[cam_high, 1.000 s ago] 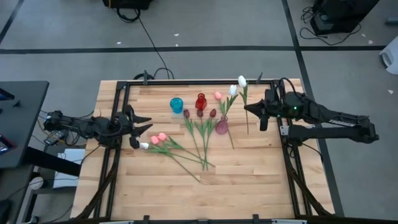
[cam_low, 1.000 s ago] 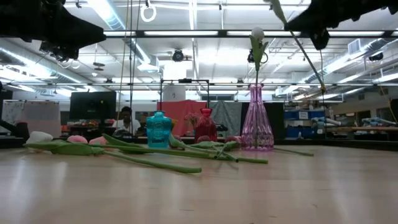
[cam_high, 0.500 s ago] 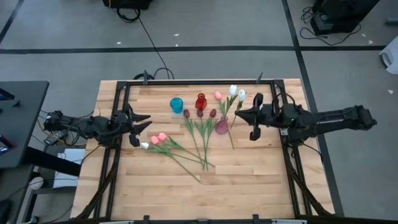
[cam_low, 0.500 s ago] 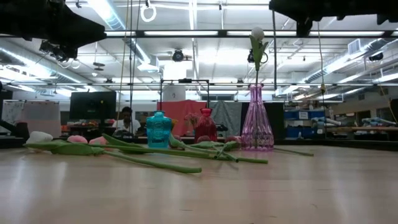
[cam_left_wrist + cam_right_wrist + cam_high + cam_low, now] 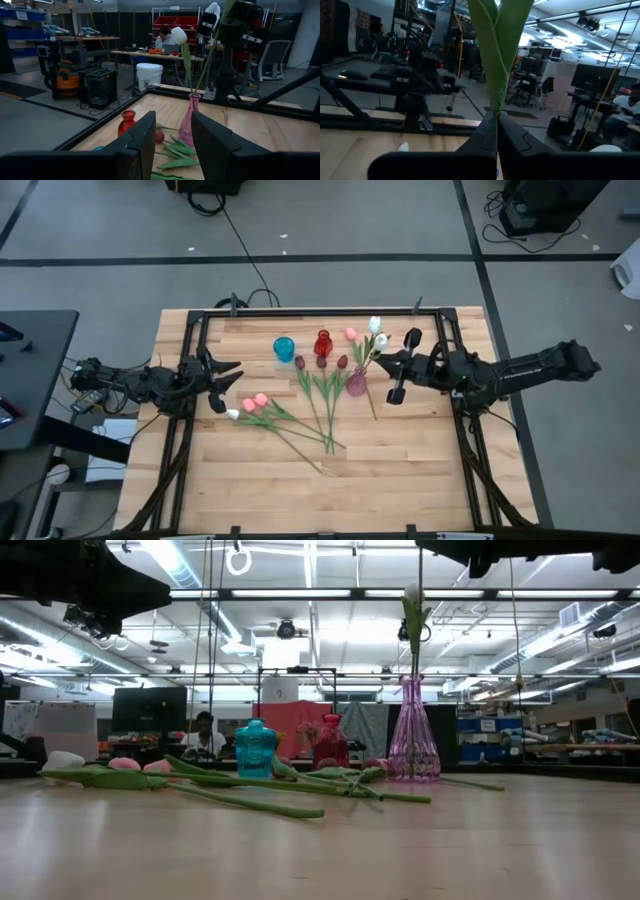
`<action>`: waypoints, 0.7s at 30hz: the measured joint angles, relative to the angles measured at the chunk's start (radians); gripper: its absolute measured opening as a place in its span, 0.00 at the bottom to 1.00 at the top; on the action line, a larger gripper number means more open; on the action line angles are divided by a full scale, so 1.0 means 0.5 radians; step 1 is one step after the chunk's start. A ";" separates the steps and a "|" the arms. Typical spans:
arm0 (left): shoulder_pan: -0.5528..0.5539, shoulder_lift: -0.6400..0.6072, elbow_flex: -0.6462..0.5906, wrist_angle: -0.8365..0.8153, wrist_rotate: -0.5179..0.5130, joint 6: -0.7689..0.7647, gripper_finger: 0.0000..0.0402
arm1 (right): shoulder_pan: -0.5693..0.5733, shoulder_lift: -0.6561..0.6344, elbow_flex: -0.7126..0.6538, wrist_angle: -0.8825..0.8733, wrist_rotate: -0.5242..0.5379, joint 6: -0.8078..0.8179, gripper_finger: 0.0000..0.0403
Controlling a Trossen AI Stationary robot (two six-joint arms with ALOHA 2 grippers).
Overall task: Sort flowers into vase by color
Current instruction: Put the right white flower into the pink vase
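Note:
My right gripper is shut on a white tulip and holds it high over the purple vase. Another white tulip stands in that vase. The held stem hangs straight down toward the vase's mouth; whether it enters, I cannot tell. A blue vase and a red vase stand further left. Dark red tulips, a pink tulip, two more pink tulips and a white one lie on the table. My left gripper is open and empty at the table's left. My right gripper pinches the white tulip's green stem between its two shut fingers, where the leaves branch off. The fingers come level from the table's right and lie across the stem. The tulip is lifted clear, upright, head above the fingers and stem hanging below.
The black frame rails run along the table's edges. Free wood lies at the near half of the table. A person sits in the room behind the table.
My right gripper has gone toward the table's left, over the purple vase, carrying the white tulip, and has rolled about its wrist. The tulip's stem has swung from slanted to upright and has come beside the tulip in the vase.

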 joint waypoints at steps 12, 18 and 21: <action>0.000 0.000 -0.001 -0.001 -0.001 0.000 0.33 | -0.057 0.252 0.000 0.024 0.125 0.191 0.02; 0.000 0.000 -0.001 -0.002 -0.002 0.000 0.33 | -0.147 0.362 0.000 -0.256 0.225 0.524 0.13; 0.000 0.000 -0.001 -0.004 -0.001 0.000 0.33 | -0.159 0.368 0.000 -0.428 0.223 0.654 0.21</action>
